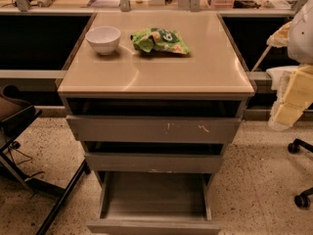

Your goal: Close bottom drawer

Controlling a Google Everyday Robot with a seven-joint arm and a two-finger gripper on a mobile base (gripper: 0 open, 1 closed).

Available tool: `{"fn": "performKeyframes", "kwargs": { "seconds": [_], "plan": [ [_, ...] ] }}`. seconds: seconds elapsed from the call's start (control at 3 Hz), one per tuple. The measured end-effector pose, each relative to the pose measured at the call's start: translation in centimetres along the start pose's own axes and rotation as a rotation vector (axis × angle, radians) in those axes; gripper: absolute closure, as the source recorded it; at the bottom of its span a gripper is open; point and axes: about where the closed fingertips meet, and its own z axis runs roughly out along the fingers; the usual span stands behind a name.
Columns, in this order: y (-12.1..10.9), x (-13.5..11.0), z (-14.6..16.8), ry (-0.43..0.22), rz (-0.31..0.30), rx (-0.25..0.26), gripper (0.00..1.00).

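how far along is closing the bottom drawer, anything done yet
Nothing looks done: the bottom drawer is pulled far out, its inside showing. Nothing is in hand either: the gripper sits at the right edge, off to the side of the cabinet, touching no drawer. Left: bring it to the drawer's front and push it in.

Pale matt plastic on the gripper [282, 115] at the right edge. Left of it: glossy smooth cabinet top [161, 72], matt grey wood-grain drawer [154, 196], crinkled shiny bag [159, 41], smooth bowl [103, 39].
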Motion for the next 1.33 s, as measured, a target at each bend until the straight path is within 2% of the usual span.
{"fn": "performKeyframes", "kwargs": {
  "seconds": [0.67, 1.0, 1.33],
  "plan": [
    [0.5, 0.0, 0.9, -0.021, -0.010, 0.001, 0.00],
    [2.2, -0.3, 3.1, -0.074, -0.028, -0.013, 0.00],
    [5.1, 1.1, 9.6, -0.131, 0.002, -0.052, 0.00]
  ]
}}
